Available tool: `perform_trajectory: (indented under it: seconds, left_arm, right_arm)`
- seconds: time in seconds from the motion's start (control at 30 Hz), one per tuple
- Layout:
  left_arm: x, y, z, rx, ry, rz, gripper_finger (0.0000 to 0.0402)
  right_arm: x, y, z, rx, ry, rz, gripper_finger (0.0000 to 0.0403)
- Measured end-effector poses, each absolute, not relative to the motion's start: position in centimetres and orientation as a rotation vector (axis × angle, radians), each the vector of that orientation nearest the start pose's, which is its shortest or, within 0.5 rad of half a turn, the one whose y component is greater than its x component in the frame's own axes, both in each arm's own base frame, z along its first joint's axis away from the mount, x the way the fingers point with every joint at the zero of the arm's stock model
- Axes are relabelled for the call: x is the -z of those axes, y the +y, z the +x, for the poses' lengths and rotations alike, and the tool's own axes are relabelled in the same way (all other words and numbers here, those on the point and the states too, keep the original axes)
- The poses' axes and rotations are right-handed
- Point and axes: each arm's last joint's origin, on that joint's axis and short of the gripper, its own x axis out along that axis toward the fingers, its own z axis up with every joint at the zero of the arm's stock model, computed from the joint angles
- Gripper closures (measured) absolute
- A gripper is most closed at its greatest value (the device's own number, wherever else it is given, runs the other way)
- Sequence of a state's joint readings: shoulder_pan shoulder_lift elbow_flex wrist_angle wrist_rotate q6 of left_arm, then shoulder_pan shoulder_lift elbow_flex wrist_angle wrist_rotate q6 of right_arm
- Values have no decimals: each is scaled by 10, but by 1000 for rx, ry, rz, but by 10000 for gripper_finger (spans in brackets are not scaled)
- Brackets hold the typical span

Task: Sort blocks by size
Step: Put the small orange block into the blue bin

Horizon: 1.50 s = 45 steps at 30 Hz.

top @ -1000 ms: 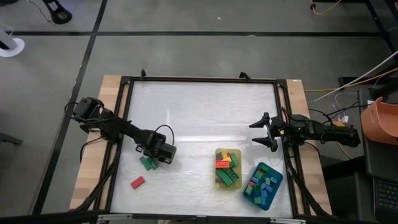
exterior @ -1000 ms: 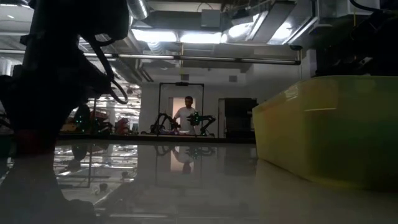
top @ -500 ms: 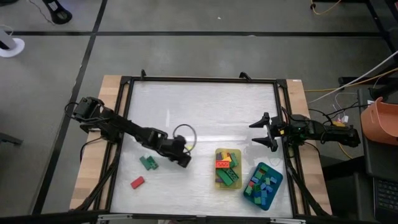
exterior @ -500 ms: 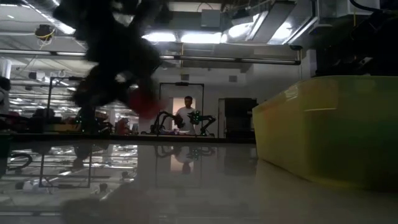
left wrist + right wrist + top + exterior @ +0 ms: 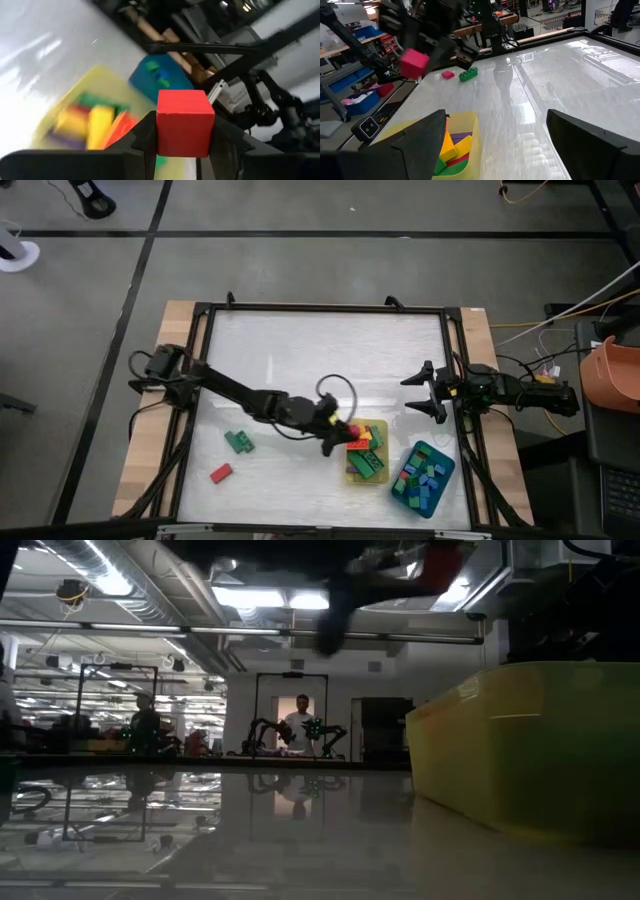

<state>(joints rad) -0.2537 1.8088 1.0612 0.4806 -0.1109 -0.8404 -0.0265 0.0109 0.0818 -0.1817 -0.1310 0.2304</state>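
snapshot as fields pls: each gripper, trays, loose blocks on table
left gripper: shut on red cube, at yellow tray's edge
right gripper: open, idle near table's right edge
yellow tray: long blocks inside
teal tray: small blocks, blue and green
loose blocks: green block, red block, on table left part
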Motion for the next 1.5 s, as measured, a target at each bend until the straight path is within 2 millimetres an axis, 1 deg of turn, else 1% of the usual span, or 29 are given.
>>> perform_trajectory:
  seconds: [0.2,0.37,0.53,0.67,0.83,1.07,1.23,1.33,1.5]
  left_arm:
    - [-225,-100,442,183,236,-521,284]
    - [-227,-107,483,288,183,-332,283]
    - [-215,-114,512,305,159,-181,283]
    - [-204,-119,531,313,129,-92,282]
    - [-189,-124,549,318,110,-37,282]
    - [-177,-130,565,306,74,-18,281]
    - [-166,-136,570,289,63,52,269]
    - [-164,-140,569,283,53,91,258]
    - [-165,-143,569,277,44,99,237]
  right_arm:
    - [-173,1,92,-91,122,239,59]
    - [-173,1,92,-91,122,239,59]
    - [-173,1,92,-91,122,238,59]
    - [-173,1,92,-91,122,239,59]
    - [-173,1,92,-91,122,239,59]
    - [-173,1,92,-91,121,238,59]
    - [-173,1,92,-91,122,239,59]
    - [-173,1,92,-91,122,239,59]
    - [-173,1,92,-91,122,239,59]
